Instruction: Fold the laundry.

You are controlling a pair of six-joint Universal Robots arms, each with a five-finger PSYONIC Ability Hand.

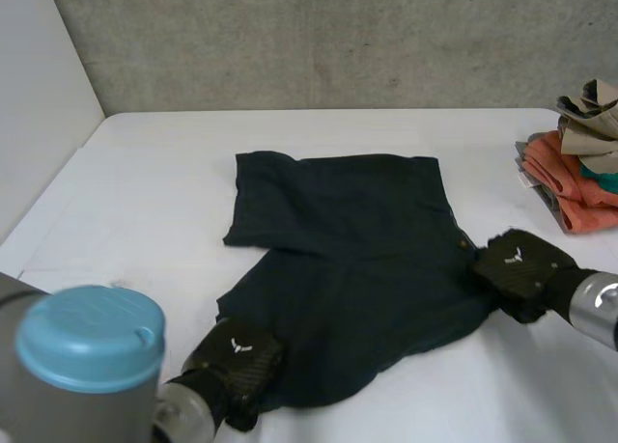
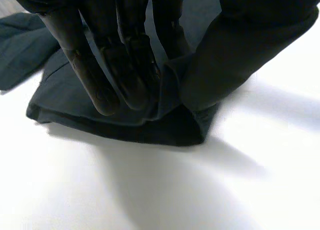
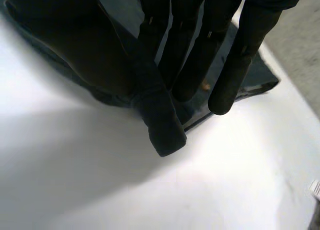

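**Both hands on the cloth, first fold not yet made**

Starting wide: white table (image 1: pixel 145 202), mostly bare, with the dark garment (image 1: pixel 357 269) spread roughly flat in its middle. Wrinkled, one flap turned out on the robot's left side. No half laid over another, no crease pressed in, so by my reading right at the start, with the whole fold left to do on this piece.

Over at the far right edge, a pile of clothes (image 1: pixel 579 187), orange, beige and a touch of teal, heaped rather than squared. Impossible to say whether finished or waiting.

Down to the arms now. Left arm (image 1: pixel 87 366) coming in low from the near side and ending at the garment's near left corner. Left hand (image 1: pixel 237 361) set right on that corner. Seen along the palm, fingers (image 2: pixel 120 74) pressed down on top of the cloth and thumb (image 2: pixel 235 54) closing in from the side, with a ridge of fabric pinched up between them. A real grip, not just a touch.

Right hand (image 1: pixel 521 264) at the garment's right edge, just beside a small button (image 1: pixel 463 242). Fingers (image 3: pixel 235 64) almost straight, reaching over the hem, and a bunched roll of cloth squeezed between them and the thumb. Gripping too, then.

Likely next call: lift both held points together and carry them across.
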